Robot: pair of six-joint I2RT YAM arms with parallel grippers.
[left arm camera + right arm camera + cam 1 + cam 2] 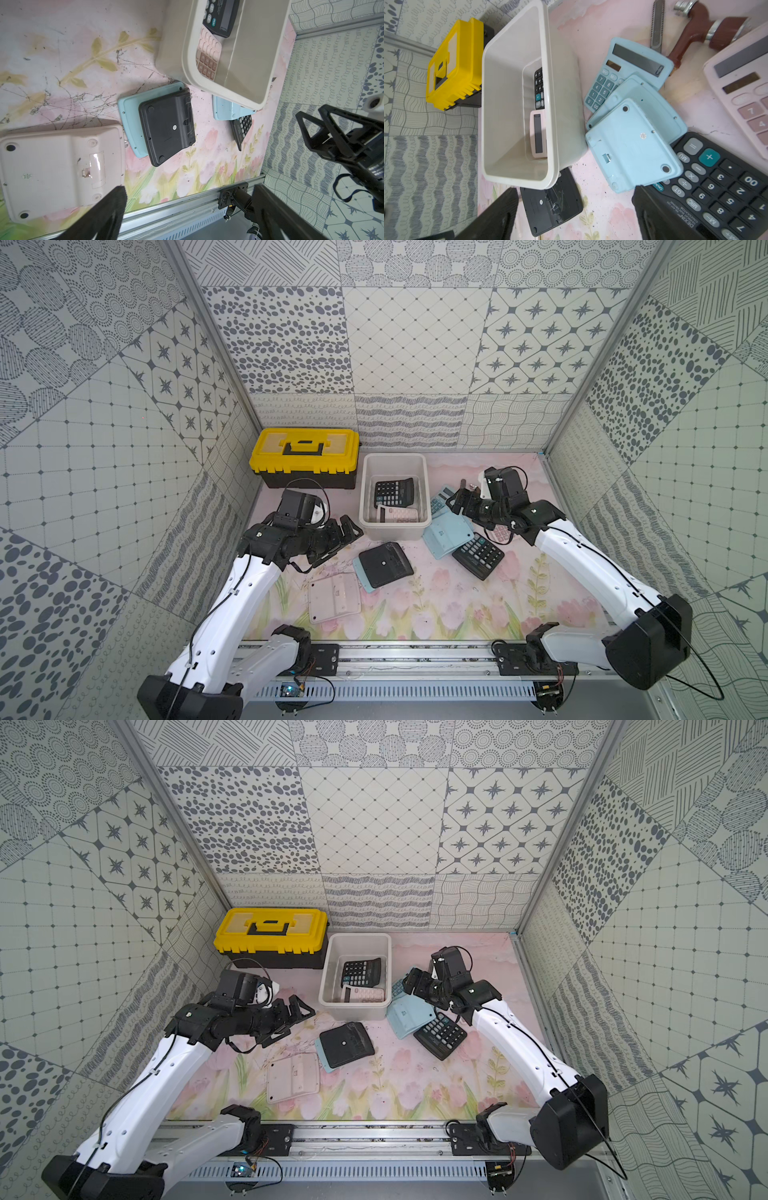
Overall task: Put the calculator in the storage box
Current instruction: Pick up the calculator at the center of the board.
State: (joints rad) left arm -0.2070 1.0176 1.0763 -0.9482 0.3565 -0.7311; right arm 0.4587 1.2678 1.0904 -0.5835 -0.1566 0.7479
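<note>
The off-white storage box [366,489] [330,969] stands mid-table and holds a black calculator [392,492] and a pink calculator [397,515]. In front of it a black calculator [385,559] lies face down on a light blue one, beside a face-down pink calculator [334,597]. Right of the box lie several light blue calculators [449,531] and a face-up black calculator [478,556]. My left gripper [349,537] [189,189] hangs open and empty left of the box. My right gripper [453,502] [574,192] hangs open and empty over the blue calculators.
A yellow-lidded black toolbox [305,456] stands at the back left, next to the box. In the right wrist view a utility knife [657,25] and a brown-handled tool [691,31] lie behind the blue calculators, beside another pink calculator [741,93]. Patterned walls enclose three sides.
</note>
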